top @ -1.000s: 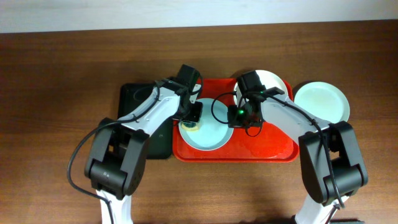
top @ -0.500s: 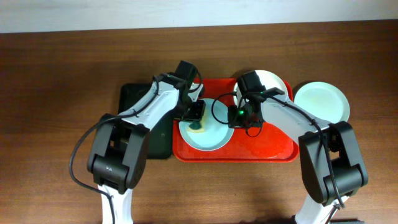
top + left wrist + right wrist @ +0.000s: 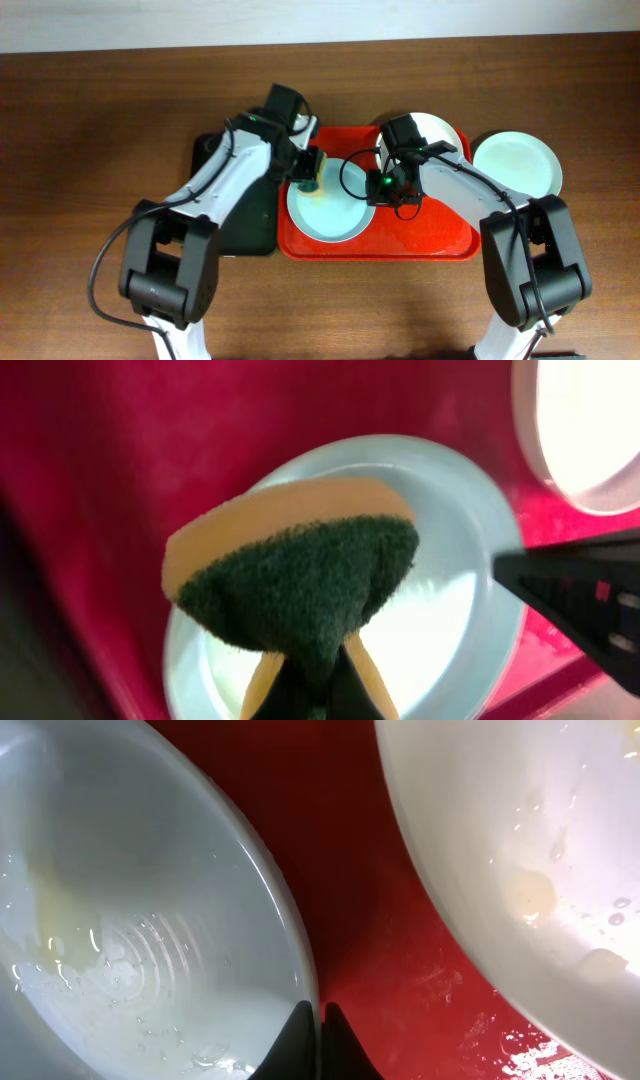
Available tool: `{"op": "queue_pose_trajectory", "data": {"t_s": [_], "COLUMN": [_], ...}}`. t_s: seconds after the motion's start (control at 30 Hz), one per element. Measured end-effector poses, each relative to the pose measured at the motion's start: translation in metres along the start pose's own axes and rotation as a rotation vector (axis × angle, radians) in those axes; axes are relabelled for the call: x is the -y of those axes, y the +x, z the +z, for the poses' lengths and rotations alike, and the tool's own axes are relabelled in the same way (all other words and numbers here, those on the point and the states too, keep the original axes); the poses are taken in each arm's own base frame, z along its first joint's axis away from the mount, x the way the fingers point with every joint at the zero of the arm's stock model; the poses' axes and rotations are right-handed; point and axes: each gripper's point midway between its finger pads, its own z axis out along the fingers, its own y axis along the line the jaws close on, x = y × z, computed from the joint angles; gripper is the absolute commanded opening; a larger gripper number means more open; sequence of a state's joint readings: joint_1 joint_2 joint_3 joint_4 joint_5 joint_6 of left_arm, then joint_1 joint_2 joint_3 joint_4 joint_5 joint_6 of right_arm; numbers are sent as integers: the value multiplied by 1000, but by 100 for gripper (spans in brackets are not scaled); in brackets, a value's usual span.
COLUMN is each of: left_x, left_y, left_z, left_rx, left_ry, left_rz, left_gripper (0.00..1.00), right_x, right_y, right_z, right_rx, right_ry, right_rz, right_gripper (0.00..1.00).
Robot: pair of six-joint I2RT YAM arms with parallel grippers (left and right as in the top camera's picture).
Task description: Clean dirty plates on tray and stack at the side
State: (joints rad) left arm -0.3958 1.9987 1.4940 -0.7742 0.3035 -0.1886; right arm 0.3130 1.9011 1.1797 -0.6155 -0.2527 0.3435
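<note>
A pale blue-green plate lies on the red tray. My right gripper is shut on this plate's right rim. My left gripper is shut on a yellow and green sponge, held above the plate's upper left part. A white plate with small smears rests at the tray's far right corner. A second pale blue-green plate sits on the table to the right of the tray.
A black tray lies against the red tray's left side, under my left arm. The brown wooden table surrounds both trays. A white wall edge runs along the far side.
My left gripper has moved with the sponge from the plate's left middle up and back to its upper left rim. The right gripper has stayed on the rim.
</note>
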Motion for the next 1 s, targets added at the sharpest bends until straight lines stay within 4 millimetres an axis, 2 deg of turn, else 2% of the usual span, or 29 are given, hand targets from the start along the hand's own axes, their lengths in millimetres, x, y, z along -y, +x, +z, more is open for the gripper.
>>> {"op": "queue_pose_trajectory", "data": {"t_s": [0.07, 0.23, 0.6, 0.73, 0.9, 1.0], "left_x": [-1, -14, -16, -9, 19, 26], "left_y": [10, 23, 27, 29, 35, 29], "left_z": [12, 28, 41, 42, 42, 36], "left_rx": [-10, -12, -33, -48, -103, -102], "left_ry": [-19, -61, -38, 26, 200, 227], "left_rz": [-8, -45, -65, -76, -82, -81], "left_gripper": [0, 0, 0, 0, 0, 0], "right_x": [0, 0, -4, -5, -9, -13], "right_y": [0, 0, -5, -5, -6, -5], "right_z": [0, 0, 0, 0, 0, 0], "right_rx": [0, 0, 20, 20, 23, 20], "right_ry": [0, 0, -22, -22, -49, -70], "right_rz": [0, -13, -97, -111, -122, -128], "right_gripper": [4, 4, 4, 4, 4, 4]}}
